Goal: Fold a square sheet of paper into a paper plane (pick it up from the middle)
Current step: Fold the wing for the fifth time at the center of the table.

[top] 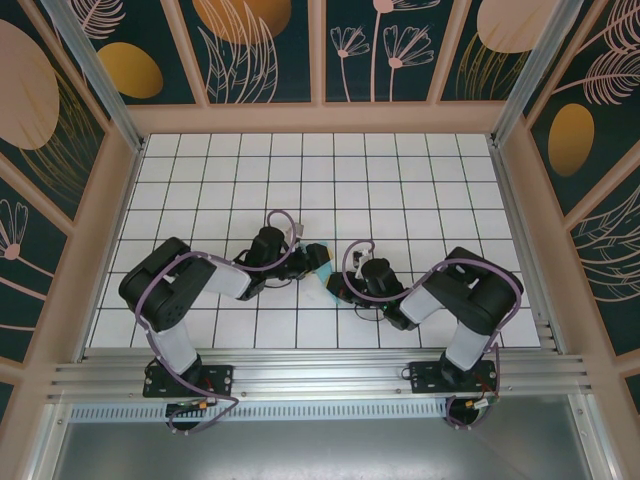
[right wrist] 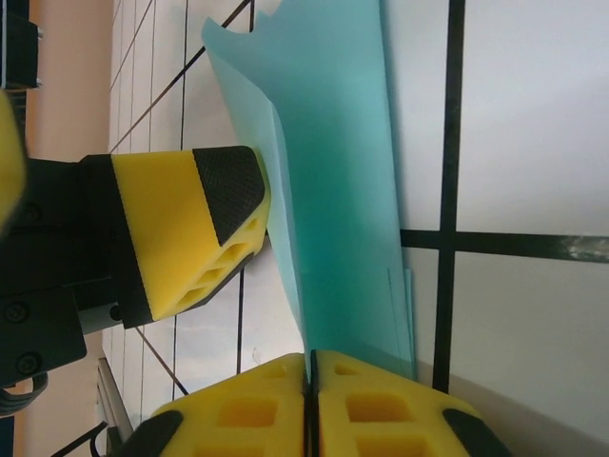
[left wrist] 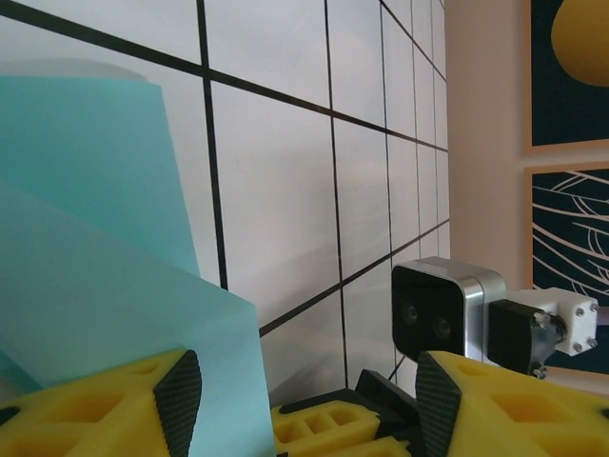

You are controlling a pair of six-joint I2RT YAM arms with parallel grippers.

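The right gripper [right wrist: 309,371] was closed, its yellow fingers pinching the near edge of the thin, light cyan sheet of paper [right wrist: 338,181]. The sheet was folded into layers and stood straight out from that gripper's fingertips over the white gridded table [top: 400,170]. The left gripper [left wrist: 304,386] was open just beside it, with one black-padded fingertip close to the sheet's side. An edge of the paper reached into the gap between its jaws, unclamped.
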